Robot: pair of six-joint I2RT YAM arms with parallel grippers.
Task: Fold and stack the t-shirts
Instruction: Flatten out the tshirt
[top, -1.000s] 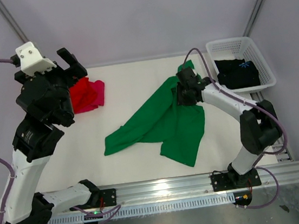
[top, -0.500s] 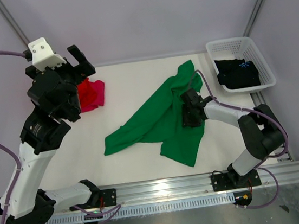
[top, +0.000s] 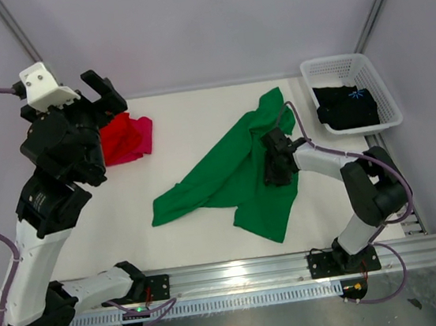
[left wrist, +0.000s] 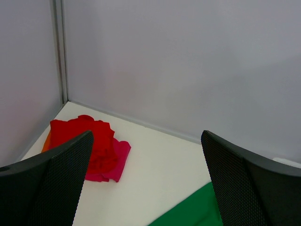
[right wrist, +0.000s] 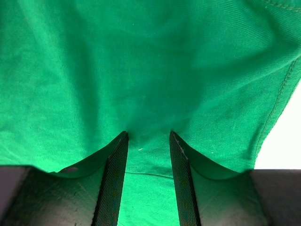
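Note:
A bright green t-shirt (top: pixel 220 179) lies spread and rumpled across the middle of the white table. My right gripper (top: pixel 273 169) is low on its right half. In the right wrist view its jaws stand partly apart, tips pressed into the green cloth (right wrist: pixel 150 70), with flat cloth between them (right wrist: pixel 148 134). A red t-shirt (top: pixel 119 134) lies folded on a magenta-pink one (top: pixel 145 136) at the back left. My left gripper (top: pixel 104 93) hangs high above that stack, wide open and empty (left wrist: pixel 146 136). A black t-shirt (top: pixel 345 106) with a blue print sits in the basket.
A white lattice basket (top: pixel 345 61) stands at the back right corner. Grey walls close the table at the back and sides, with a metal post (left wrist: pixel 59 52) in the left corner. The rail with both arm bases (top: pixel 239 272) runs along the near edge.
My right gripper has come down from the shirt's upper right corner onto its middle right part. The left arm swung slightly right and back again, still open.

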